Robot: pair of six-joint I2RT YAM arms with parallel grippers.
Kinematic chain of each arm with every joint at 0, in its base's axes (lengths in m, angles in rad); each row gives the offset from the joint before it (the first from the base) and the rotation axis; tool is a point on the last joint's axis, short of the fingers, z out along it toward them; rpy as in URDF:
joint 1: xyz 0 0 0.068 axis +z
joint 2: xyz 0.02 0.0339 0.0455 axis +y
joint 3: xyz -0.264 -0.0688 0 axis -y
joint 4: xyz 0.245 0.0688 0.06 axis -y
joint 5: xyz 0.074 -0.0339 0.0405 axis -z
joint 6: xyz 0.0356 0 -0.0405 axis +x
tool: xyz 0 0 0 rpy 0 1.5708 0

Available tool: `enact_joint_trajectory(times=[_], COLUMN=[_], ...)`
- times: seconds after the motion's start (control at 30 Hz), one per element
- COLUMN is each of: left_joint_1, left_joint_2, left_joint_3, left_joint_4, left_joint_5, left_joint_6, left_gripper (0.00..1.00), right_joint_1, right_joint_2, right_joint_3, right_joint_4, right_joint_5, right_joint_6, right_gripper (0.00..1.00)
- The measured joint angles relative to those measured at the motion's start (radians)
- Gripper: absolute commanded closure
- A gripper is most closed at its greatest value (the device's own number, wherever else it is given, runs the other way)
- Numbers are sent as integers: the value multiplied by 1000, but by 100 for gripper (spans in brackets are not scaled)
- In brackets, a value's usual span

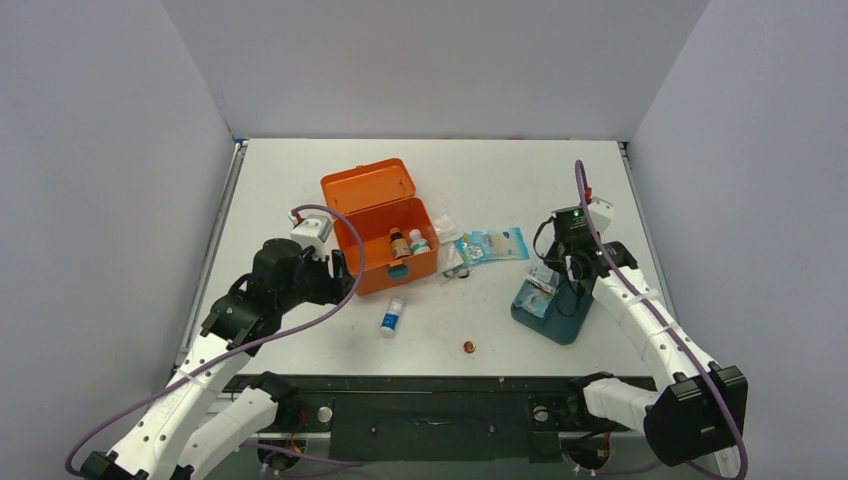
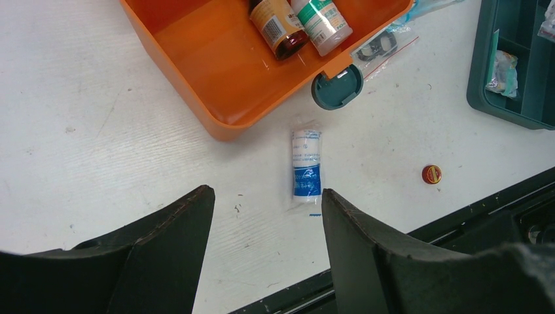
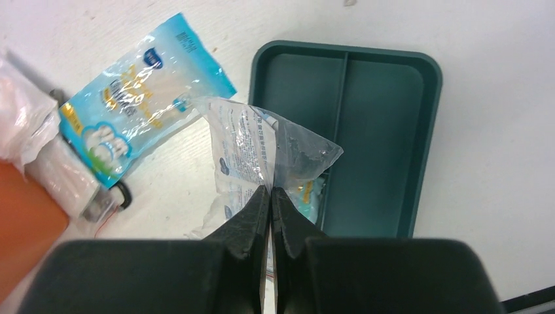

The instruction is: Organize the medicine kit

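Nearest the arms' bases, a small red cap [image 1: 468, 347] lies alone on the table [image 1: 300, 180]. Just beyond it, a blue-and-white wrapped roll [image 2: 306, 171] lies flat, near the front wall of the medicine kit but not touching it. The left claw [image 2: 266, 193] hangs above the table by the kit's left end, its jaws spread wide and holding nothing.

To the right sits a teal divided tray [image 3: 393, 98]. The right claw [image 3: 270, 190] is pinched tight on a clear printed packet [image 3: 252, 140], which hangs over the tray's rim. The two long compartments seen in the right wrist view are bare, but a small packet [image 2: 502, 72] lies in another compartment.

The medicine kit [image 2: 216, 72], an orange box, stands at mid-table with its lid thrown back. Inside, at its right end, an amber bottle [image 2: 278, 23] and a white bottle with a green label [image 2: 321, 18] lie side by side; the remaining floor is bare. A round teal latch [image 2: 336, 88] sits on the front wall.

Farther right, between kit and tray, lie a blue-and-white pouch [image 3: 141, 124] and some clear bags [image 1: 445, 222].
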Motion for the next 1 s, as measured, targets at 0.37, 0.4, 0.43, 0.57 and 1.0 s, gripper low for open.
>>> enact_joint_trajectory(times=[0.37,0.4,0.43,0.57,1.0], left_joint_1=[0,0,0,0,0], left_joint_2=[0,0,0,-1,-4], left_joint_3=[0,0,0,0,0], left_joint_4=[0,0,0,0,0], left_joint_5=[0,0,0,0,-11], left_joint_6=[0,0,0,0,1], left_gripper=[41,41,41,41,41], right_joint_1=[-150,-160,-168,-193,-229], right_joint_2=[77,90,103,164,317], right_joint_3=[-40,-42,-43,-44,-45], right_joint_4=[55,66,77,119,211], right_joint_5=[-33,-39,-46,-80,-140], right_joint_6=[-26,-27,-27,-31,-41], right_gripper=[100,100,100,100,100])
